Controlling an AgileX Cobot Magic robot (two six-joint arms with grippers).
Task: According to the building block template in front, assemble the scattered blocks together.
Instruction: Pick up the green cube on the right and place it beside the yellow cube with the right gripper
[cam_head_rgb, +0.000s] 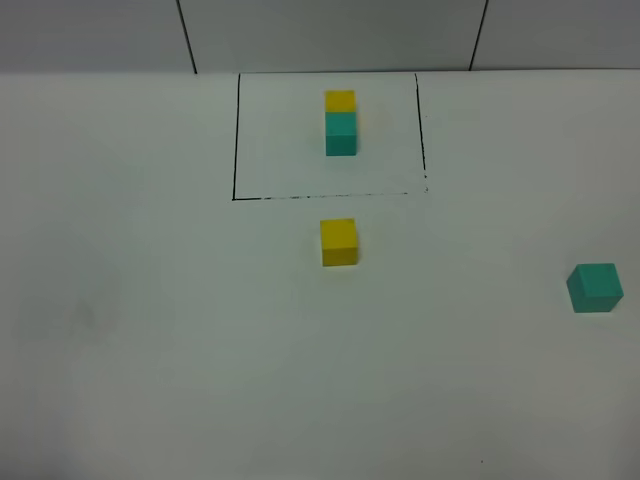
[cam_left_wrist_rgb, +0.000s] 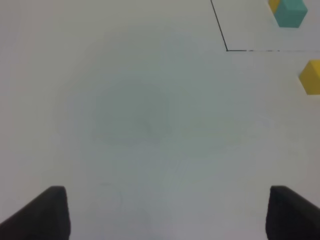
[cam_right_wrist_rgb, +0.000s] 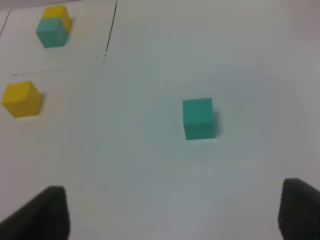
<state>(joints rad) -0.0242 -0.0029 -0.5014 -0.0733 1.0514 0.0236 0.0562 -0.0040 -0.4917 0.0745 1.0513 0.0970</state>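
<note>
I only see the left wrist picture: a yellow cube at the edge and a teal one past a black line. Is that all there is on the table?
Observer: No. A loose teal cube sits alone, far right in the high view.
Visitor: Where does that black line go?
Observer: It forms a black frame around the template, a yellow cube joined to the teal one you see.
Visitor: Does the other claw hold anything?
Observer: No. The right gripper is open, with the loose teal cube ahead of it.
</note>
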